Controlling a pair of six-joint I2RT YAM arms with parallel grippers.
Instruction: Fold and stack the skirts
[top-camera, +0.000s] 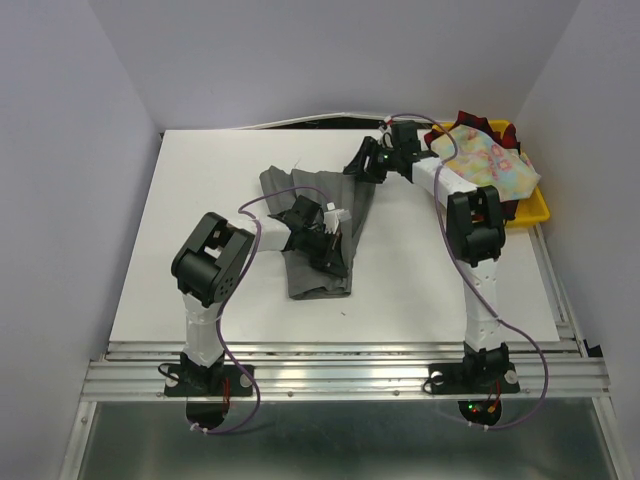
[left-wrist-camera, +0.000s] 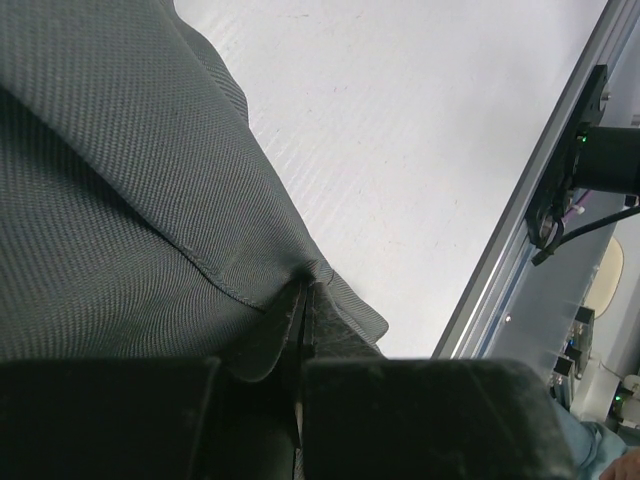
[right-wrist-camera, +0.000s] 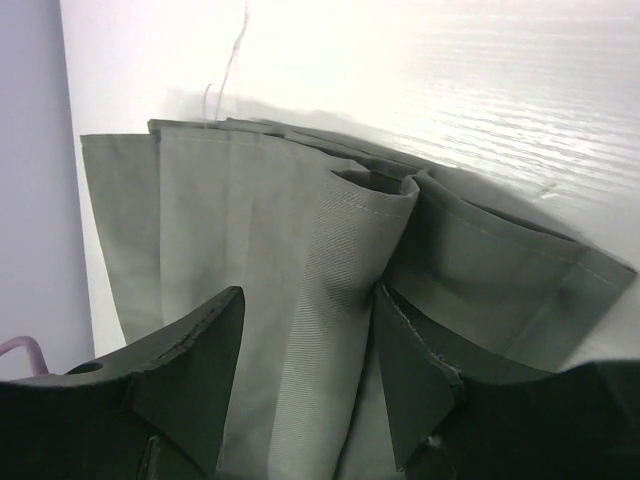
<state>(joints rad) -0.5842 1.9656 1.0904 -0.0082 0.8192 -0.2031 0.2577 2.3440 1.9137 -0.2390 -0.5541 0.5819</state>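
Top external view: a white table (top-camera: 200, 200) sits between pale walls (top-camera: 60, 150). The left gripper (left-wrist-camera: 300, 300) pinches the grey skirt (top-camera: 290, 190). The right gripper (right-wrist-camera: 310, 295) gapes over it.

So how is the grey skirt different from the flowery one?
The grey skirt is plain; the flowery skirt has pastel yellow, pink and blue patches. The grey skirt lies on the white table; the flowery skirt sits bunched in the yellow tray. The left gripper pinches the grey skirt; no gripper holds the flowery skirt. Both are cloth.
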